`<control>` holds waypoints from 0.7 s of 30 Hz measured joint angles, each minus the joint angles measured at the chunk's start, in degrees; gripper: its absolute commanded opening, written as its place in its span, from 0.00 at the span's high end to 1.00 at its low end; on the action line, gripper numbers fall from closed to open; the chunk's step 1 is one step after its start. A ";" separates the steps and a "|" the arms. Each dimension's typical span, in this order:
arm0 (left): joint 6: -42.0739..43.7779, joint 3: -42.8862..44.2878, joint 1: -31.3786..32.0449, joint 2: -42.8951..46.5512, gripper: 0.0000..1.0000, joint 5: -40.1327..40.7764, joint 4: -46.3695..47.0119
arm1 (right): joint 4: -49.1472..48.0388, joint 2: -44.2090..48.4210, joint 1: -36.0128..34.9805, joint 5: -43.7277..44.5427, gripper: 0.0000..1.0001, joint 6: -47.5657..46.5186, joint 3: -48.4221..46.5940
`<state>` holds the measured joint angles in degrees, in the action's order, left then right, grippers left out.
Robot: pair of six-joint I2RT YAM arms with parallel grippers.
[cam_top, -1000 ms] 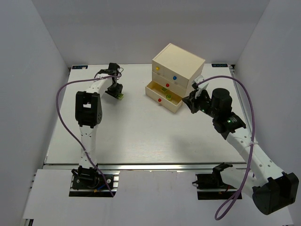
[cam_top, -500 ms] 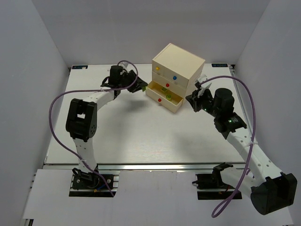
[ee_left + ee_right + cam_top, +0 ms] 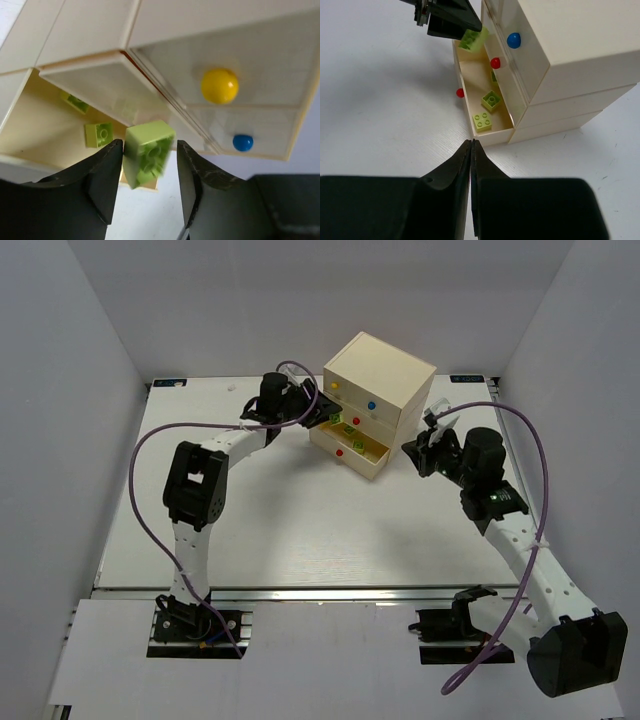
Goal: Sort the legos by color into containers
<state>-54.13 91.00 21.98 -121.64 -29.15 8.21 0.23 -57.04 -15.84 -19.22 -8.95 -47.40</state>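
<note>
My left gripper (image 3: 149, 144) hovers over the open bottom drawer (image 3: 45, 130) of the cream chest (image 3: 385, 370). Its jaws stand apart around a lime-yellow lego (image 3: 148, 152). The lego is blurred, close to the left finger, with a gap to the right finger. Lime legos (image 3: 98, 134) (image 3: 76, 101) lie in that drawer. The right wrist view shows three (image 3: 482, 121) (image 3: 491, 100) (image 3: 493, 77) there, with the loose lego (image 3: 474, 39) under the left gripper (image 3: 475, 27). My right gripper (image 3: 471, 142) is shut on nothing, high over the table just right of the drawer (image 3: 345, 445).
The chest's upper drawers are closed, with a yellow knob (image 3: 219, 85), a blue knob (image 3: 243, 142) and a red knob (image 3: 495, 63). The open drawer's front carries a red knob (image 3: 460, 92). White walls enclose the table on three sides.
My left arm swung from the table's back left over to the open drawer carrying the lime lego, and its jaws have widened around it. My right gripper drew back slightly to the right.
</note>
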 measured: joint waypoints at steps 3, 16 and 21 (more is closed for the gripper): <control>-0.79 2.03 0.31 -1.88 0.40 0.94 -0.48 | -0.17 0.22 0.87 -1.01 0.90 0.20 0.50; 1.60 -2.80 -0.52 3.10 1.00 -1.99 0.39 | 4.39 -0.20 1.55 -23.12 1.00 -20.48 3.61; 14.60 -16.22 -1.92 21.46 0.79 -0.37 -6.95 | 9.92 -7.41 -4.55 -25.22 1.00 -31.08 2.47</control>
<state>-39.53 74.78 20.05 -100.18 -29.52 1.26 10.15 -64.45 -20.38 -44.45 -40.03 -44.93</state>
